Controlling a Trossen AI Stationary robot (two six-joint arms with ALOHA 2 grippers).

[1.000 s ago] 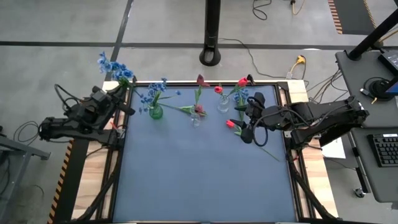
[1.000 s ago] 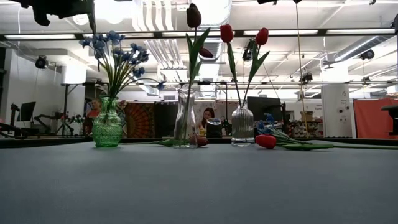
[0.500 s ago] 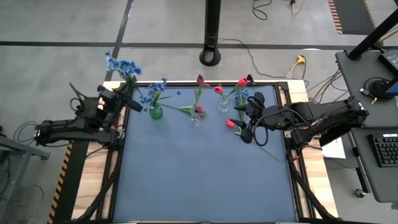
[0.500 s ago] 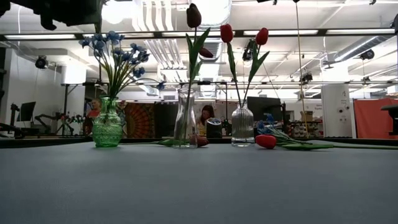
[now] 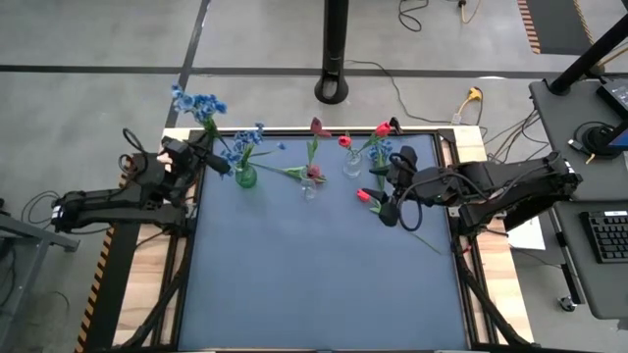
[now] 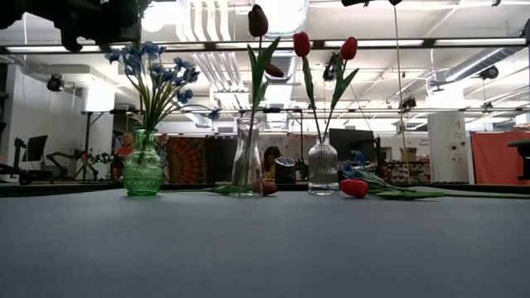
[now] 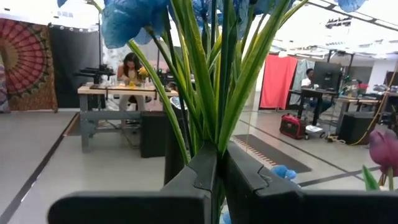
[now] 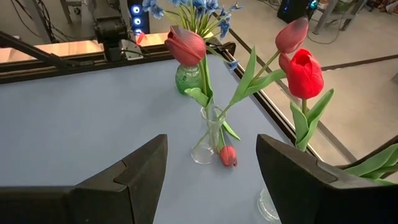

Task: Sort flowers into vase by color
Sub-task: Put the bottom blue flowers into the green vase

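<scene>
Green glass vase (image 6: 142,170): blue blossoms (image 6: 157,68) above green stems. Just right of it, clear vase (image 6: 246,157) with a dark red, perhaps maroon, bud (image 6: 258,21). Farther right, ribbed clear vase (image 6: 323,167): bright red tulips (image 6: 302,43). Table (image 5: 324,265) grey-blue. Red bud (image 6: 354,188) lying right of all.

Flowers (image 5: 196,103) blue (clustered), red, upright

Left wrist view: blue flowers (image 7: 134,18) cut off at 12 o'clock, stems hidden between the left hand (image 7: 217,180) fingers. Low view: left hand (image 6: 91,21) cropped at top edge. Right wrist view: clear vase (image 8: 268,208) cropped at 5 o'clock. Background people too small to tell.
</scene>
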